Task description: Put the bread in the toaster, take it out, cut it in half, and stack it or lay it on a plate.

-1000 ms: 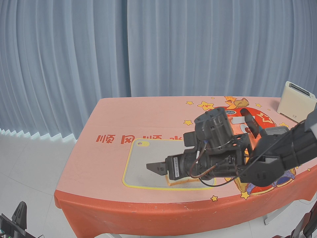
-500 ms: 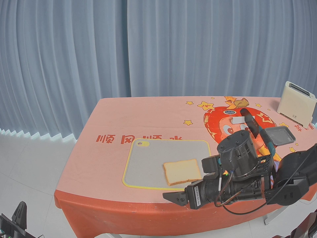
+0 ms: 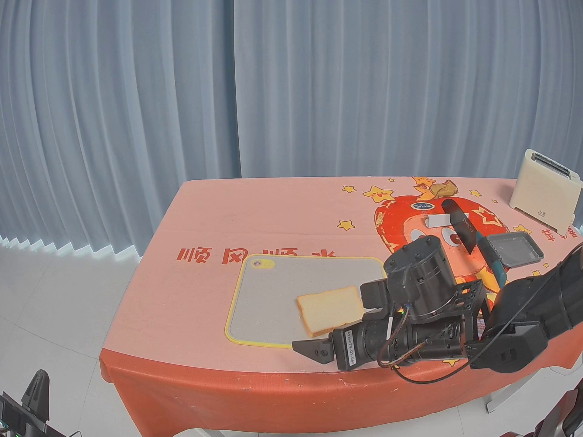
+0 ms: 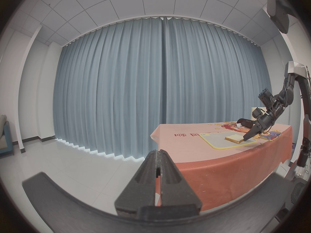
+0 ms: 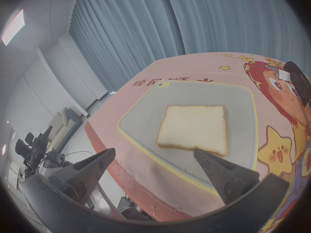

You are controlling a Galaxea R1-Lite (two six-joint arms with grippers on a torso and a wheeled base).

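A slice of white bread (image 3: 331, 308) lies on the grey, yellow-rimmed cutting board (image 3: 267, 292) near the table's front edge. My right gripper (image 3: 310, 348) is low at that front edge, just before the bread, and open. In the right wrist view the bread (image 5: 194, 127) lies between and just beyond the spread fingers of the right gripper (image 5: 154, 151), and one fingertip (image 5: 199, 154) touches its near edge. The white toaster (image 3: 546, 192) stands at the back right. My left gripper (image 4: 158, 165) is shut on nothing, low and well off the table's left side.
A knife (image 3: 480, 244) with a black blade and teal handle lies right of the board, beside a small grey tray (image 3: 515, 249). The orange printed tablecloth (image 3: 200, 226) is bare at the left and back. Blue curtains hang behind the table.
My right gripper drew back from over the bread to the table's front edge, then shifted left up to the bread's near edge. The bread has slid slightly left and turned.
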